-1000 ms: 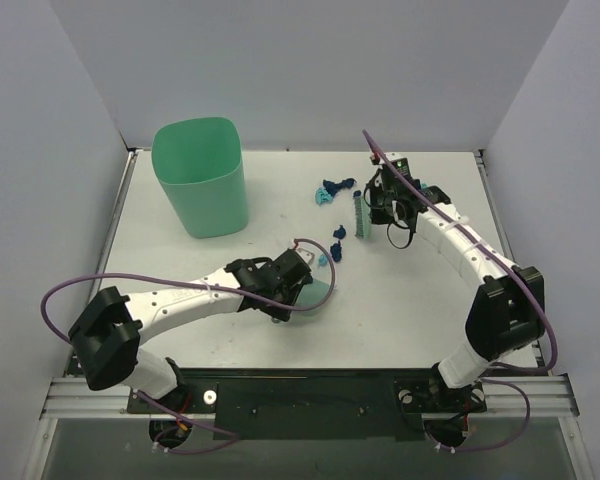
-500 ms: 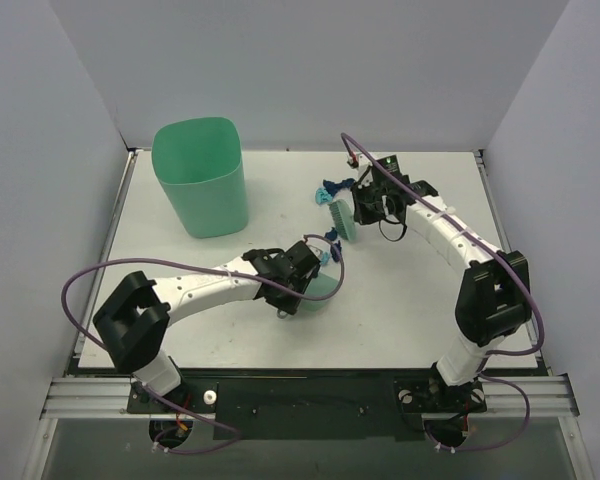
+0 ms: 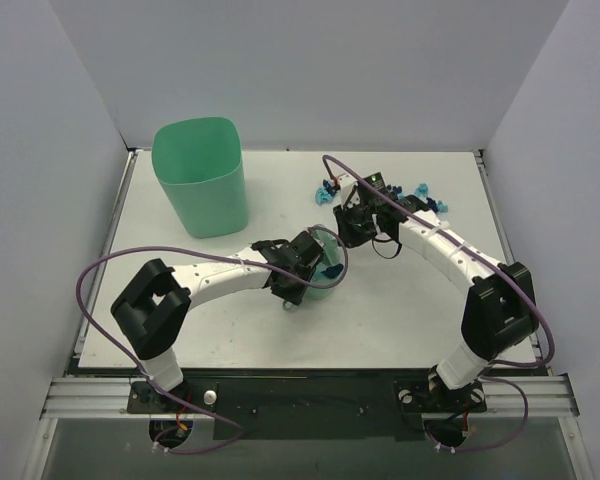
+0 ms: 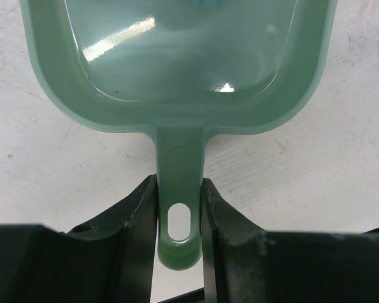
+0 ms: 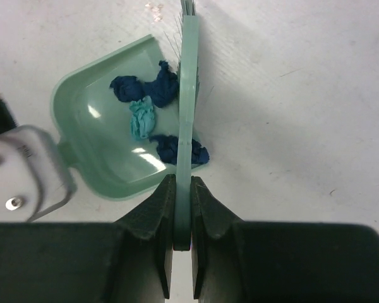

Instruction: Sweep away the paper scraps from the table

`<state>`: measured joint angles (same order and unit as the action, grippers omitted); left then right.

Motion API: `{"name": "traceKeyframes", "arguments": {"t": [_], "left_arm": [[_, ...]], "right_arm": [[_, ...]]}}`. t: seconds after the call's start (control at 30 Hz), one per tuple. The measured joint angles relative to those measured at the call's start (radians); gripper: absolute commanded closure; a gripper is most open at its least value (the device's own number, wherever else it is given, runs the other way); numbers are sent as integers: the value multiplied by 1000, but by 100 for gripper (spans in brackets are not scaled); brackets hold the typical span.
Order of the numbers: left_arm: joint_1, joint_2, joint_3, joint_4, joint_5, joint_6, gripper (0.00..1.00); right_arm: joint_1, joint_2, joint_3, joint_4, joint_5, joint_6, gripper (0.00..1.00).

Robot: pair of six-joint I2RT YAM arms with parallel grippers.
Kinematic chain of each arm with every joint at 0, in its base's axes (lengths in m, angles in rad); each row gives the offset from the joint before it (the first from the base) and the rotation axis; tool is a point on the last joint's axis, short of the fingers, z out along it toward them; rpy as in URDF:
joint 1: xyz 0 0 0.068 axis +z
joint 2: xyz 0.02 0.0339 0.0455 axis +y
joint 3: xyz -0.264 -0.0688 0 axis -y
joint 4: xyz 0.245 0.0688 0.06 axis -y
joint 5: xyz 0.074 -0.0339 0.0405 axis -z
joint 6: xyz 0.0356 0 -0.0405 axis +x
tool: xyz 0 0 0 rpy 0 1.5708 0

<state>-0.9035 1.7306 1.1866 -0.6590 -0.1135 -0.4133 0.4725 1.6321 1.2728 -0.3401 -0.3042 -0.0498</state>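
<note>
My left gripper (image 4: pixel 179 192) is shut on the handle of a mint-green dustpan (image 4: pixel 177 57), which lies flat on the white table (image 3: pixel 400 310). My right gripper (image 5: pixel 182 189) is shut on the thin handle of a mint-green brush (image 5: pixel 187 95), held on edge at the pan's mouth. Several paper scraps lie in the dustpan (image 5: pixel 95 132): navy bits (image 5: pixel 145 88), a turquoise bit (image 5: pixel 141 120), and a navy bit (image 5: pixel 177 150) at the lip, against the brush. From above, both grippers meet at mid-table, left gripper (image 3: pixel 302 262) near, right gripper (image 3: pixel 355 222) beyond. More paper scraps (image 3: pixel 327 190) lie behind the right gripper.
A tall mint-green bin (image 3: pixel 200 178) stands at the back left of the table. Another small cluster of blue scraps (image 3: pixel 421 191) lies at the back right, beside the right arm. Purple cables loop off both arms.
The right arm has swung the brush left and nearer, to the dustpan's mouth, pushing scraps into it. The left arm has pushed the dustpan farther out to meet it.
</note>
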Motion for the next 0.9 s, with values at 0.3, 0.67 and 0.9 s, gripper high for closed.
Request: {"name": "traceKeyframes", "arguments": {"t": [0.3, 0.67, 0.9], "left_arm": [[0, 3, -7, 41, 0, -5, 100], [-24, 2, -35, 110, -39, -24, 100], [-46, -27, -86, 170, -94, -37, 100]], "right_arm": [[43, -58, -35, -20, -7, 36, 100], [42, -137, -46, -31, 41, 138, 100], [42, -205, -35, -57, 114, 201, 100]]}}
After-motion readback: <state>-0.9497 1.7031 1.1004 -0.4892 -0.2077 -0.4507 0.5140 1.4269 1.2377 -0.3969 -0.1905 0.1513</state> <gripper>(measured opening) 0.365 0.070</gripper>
